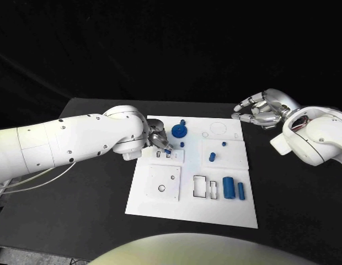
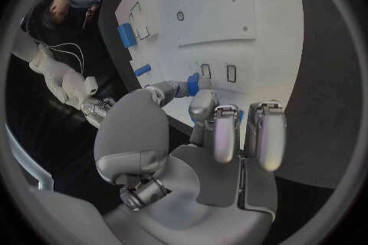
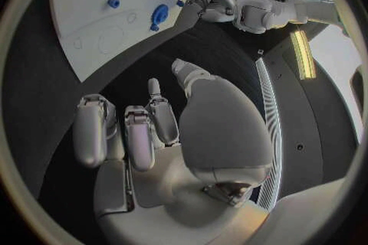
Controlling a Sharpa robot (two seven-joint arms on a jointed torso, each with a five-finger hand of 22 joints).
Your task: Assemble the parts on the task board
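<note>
The white task board (image 1: 163, 201) lies mid-table. My left hand (image 1: 156, 138) hovers over the board's left edge and pinches a small blue part (image 2: 192, 82) between thumb and a finger, just above two small slots (image 1: 162, 155). A round blue disc (image 1: 179, 131) stands on the board just beyond that hand. Two blue cylinders (image 1: 234, 188) lie at the board's near right, and small blue pegs (image 1: 212, 157) stand mid-board. My right hand (image 1: 258, 113) hangs off the board's far right corner, fingers curled in with nothing in them (image 3: 146, 128).
Black table (image 1: 298, 204) surrounds the board on all sides. Rectangular outlines (image 1: 205, 186) and a raised square plate (image 1: 165, 181) mark the board's near half. A circle outline (image 1: 216, 130) sits at the far right of the board.
</note>
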